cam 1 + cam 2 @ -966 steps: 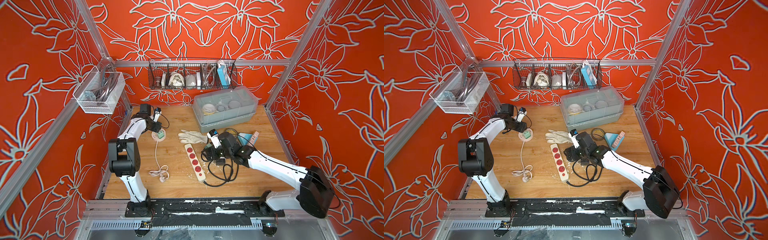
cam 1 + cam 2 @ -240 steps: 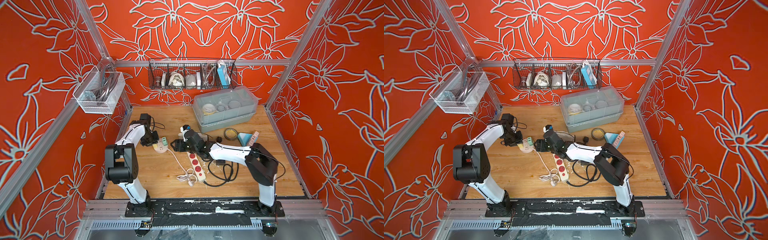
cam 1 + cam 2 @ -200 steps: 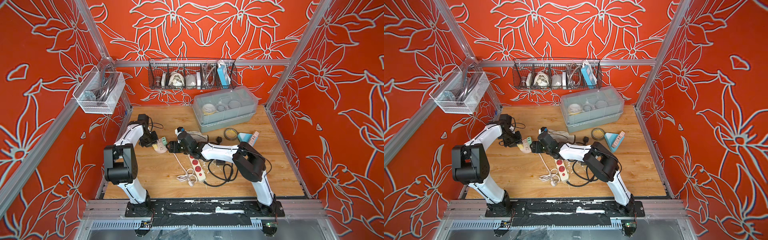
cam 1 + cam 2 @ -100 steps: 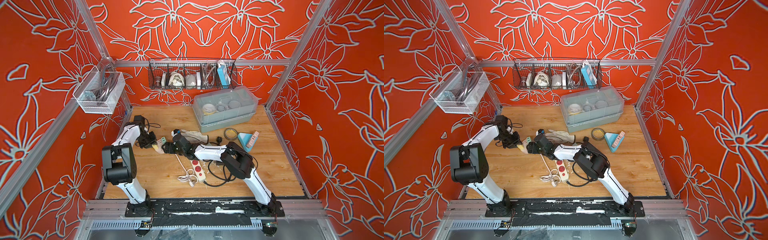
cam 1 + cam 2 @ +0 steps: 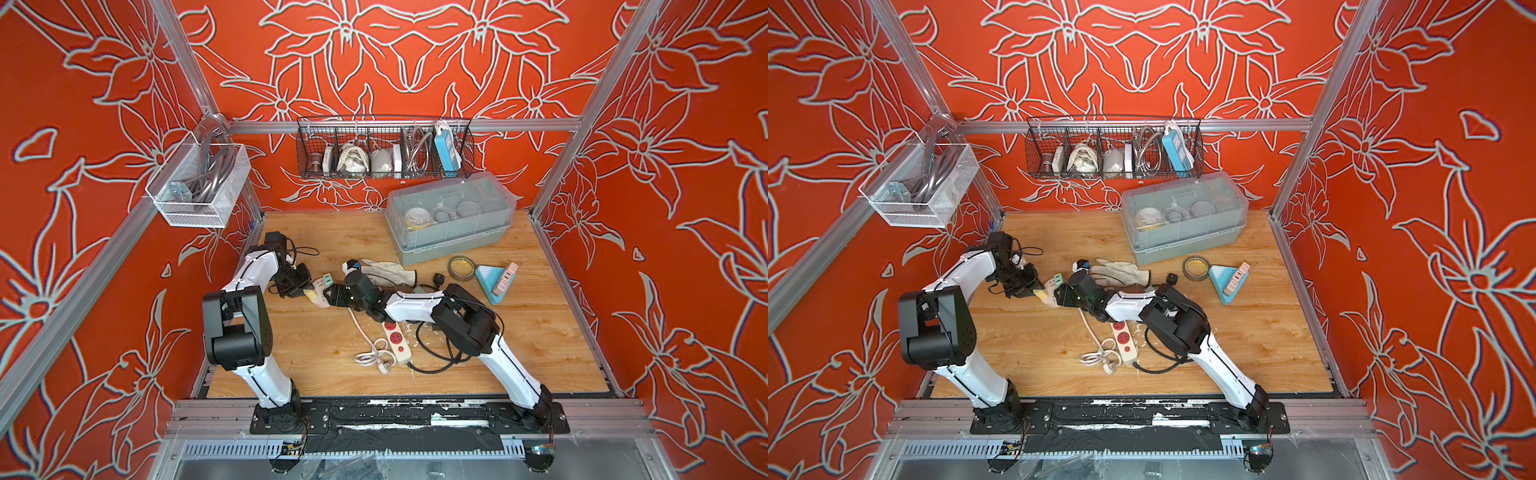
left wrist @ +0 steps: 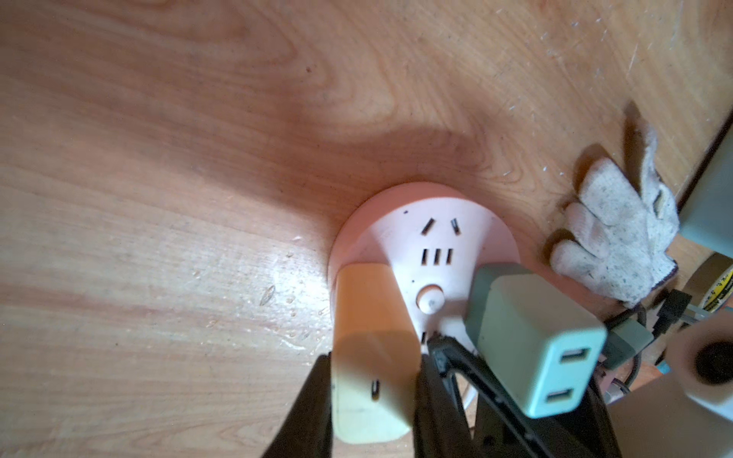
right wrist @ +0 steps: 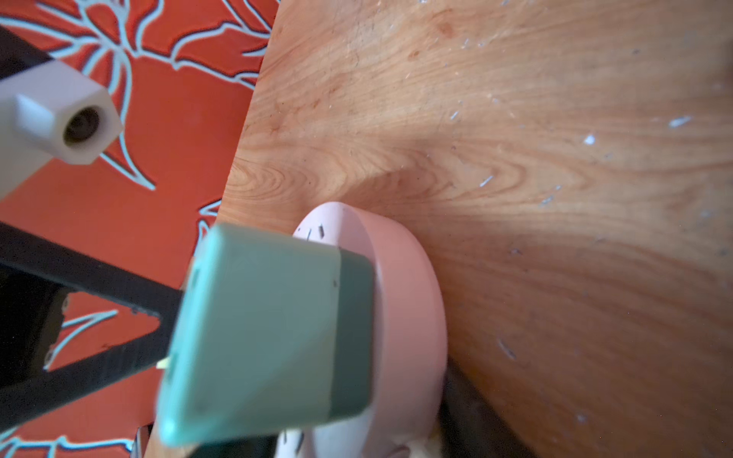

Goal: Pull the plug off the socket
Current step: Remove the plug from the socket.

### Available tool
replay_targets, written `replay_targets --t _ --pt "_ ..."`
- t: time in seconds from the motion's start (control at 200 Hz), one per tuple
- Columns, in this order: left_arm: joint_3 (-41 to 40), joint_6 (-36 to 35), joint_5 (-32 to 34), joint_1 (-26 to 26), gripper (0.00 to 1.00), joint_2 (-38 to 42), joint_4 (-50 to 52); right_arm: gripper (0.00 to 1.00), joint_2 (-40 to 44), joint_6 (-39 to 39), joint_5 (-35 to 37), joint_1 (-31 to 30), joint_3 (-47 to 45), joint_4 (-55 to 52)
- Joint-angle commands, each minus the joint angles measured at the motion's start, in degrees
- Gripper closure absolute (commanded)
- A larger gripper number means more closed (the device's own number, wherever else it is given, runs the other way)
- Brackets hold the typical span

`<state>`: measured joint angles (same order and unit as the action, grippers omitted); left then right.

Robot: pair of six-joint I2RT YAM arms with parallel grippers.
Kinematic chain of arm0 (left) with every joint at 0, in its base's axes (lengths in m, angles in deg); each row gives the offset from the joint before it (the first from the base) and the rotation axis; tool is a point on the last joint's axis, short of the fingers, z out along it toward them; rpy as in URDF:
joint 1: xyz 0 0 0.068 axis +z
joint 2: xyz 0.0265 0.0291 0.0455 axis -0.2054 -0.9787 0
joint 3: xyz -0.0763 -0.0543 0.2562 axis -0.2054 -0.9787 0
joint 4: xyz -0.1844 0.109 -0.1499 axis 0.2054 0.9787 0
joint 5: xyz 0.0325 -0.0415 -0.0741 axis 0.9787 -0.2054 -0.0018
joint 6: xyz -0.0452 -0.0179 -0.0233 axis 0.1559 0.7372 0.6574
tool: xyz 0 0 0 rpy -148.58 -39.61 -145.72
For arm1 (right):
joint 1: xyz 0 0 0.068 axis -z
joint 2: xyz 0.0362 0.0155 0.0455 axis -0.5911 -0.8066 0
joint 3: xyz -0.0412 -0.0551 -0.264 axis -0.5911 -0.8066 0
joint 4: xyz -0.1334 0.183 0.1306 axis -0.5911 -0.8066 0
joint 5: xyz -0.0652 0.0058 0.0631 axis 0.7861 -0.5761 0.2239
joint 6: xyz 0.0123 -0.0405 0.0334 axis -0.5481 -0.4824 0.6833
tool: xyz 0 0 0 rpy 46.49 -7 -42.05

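The socket (image 5: 319, 286) is a round pink hub with a white face, tilted up off the wooden floor near the left wall. Two plugs sit in it: a yellow plug (image 6: 369, 317) and a green USB charger (image 6: 531, 337). My left gripper (image 6: 375, 357) is shut on the yellow plug, one black finger on each side. From the right, my right gripper (image 7: 357, 432) has come around the socket's pink base (image 7: 400, 297), with a dark finger against its underside. In both top views the two grippers meet at the socket (image 5: 1052, 286).
A cream power strip (image 5: 397, 340) with red outlets, a coiled white cord (image 5: 374, 353) and a black cable (image 5: 436, 357) lie under the right arm. A work glove (image 5: 386, 270), tape roll (image 5: 461, 268), blue wedge hub (image 5: 496, 278) and grey lidded box (image 5: 449, 220) sit behind.
My right gripper has travelled left from the power strip to the socket and narrowed its jaws onto the base. The left gripper, still on the yellow plug, has shifted toward the front of the table.
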<state>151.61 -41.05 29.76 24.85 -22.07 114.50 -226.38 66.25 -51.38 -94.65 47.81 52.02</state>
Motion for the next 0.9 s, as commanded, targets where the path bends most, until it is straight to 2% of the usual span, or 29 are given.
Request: replay_targets --t 0.0,0.215,0.285,0.365,0.611,0.761,0.896 --pt "-1.6 0.5 -2.6 0.0 0.93 -0.9 1.6 0.51 -1.1 3.0 0.6 -0.5 -0.1 6.1" --pt "-2.0 1.1 -3.3 -0.1 1.00 0.1 0.5 0.71 -1.1 4.6 1.4 -0.8 -1.5 8.4" --pt "-2.3 1.2 -3.0 -0.1 1.00 0.4 0.1 0.82 -1.1 5.1 1.7 -0.8 -2.0 8.9" --pt "-2.2 1.4 -2.9 -0.1 1.00 0.8 0.1 1.00 -0.9 5.2 2.2 -0.8 -2.4 8.3" --pt "2.7 1.5 -0.1 0.2 1.00 1.4 2.9 1.00 1.1 2.7 6.5 -0.8 -3.8 -0.8" --pt "3.4 3.3 -9.3 1.3 1.00 1.7 1.4 1.00 1.6 -0.7 9.5 -0.8 -4.4 -6.8" --pt "1.0 5.5 -13.8 3.3 1.00 2.6 -1.3 1.00 1.6 -2.0 10.5 -0.7 -5.4 -8.3"
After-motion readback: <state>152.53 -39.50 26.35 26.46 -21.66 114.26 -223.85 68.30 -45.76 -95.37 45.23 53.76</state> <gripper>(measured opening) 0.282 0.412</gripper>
